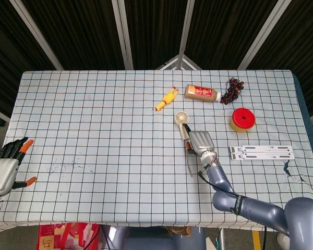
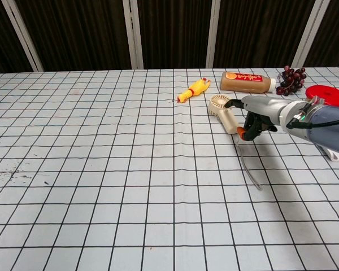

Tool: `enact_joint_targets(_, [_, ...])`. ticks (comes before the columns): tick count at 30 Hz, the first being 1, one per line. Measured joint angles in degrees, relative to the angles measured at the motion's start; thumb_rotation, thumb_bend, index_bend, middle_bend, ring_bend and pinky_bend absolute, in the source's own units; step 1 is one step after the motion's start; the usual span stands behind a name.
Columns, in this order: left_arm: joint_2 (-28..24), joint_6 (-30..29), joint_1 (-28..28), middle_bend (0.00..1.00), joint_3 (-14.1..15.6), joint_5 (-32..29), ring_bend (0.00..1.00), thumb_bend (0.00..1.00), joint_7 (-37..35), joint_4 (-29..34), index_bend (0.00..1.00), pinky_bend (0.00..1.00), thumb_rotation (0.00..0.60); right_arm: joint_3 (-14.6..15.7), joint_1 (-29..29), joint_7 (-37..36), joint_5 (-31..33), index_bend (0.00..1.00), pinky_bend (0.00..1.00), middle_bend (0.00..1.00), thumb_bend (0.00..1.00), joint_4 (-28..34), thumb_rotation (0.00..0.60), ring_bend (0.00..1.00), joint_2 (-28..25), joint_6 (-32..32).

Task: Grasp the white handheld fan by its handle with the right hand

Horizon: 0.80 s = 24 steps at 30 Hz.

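The white handheld fan lies flat on the checked tablecloth, round head toward the far side, handle pointing at me. My right hand sits at the handle's right side and near end. In the chest view the right hand has its black fingers reaching toward the fan head and its orange-tipped thumb down by the handle's end. The fingers stay apart, and the fan rests on the cloth. My left hand hovers at the table's near left corner, fingers spread, holding nothing.
A thin grey strap trails from the handle toward me. Behind the fan lie a yellow rubber chicken, a brown bottle and dark grapes. A red round box and a white flat rack sit to the right.
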State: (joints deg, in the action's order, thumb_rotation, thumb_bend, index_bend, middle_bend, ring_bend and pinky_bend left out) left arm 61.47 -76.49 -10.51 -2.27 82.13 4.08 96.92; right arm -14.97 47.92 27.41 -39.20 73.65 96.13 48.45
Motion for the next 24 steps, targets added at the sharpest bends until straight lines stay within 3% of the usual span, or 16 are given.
enact_joint_targets(24, [0.0,-0.3,0.0,0.00,0.2,0.5,0.00,0.03,-0.3,0.2,0.00,0.00,0.600,1.3,0.7,1.0,2.2,0.00,0.85,0.86,0.64,0.4,0.600,0.90,0.5,0.9])
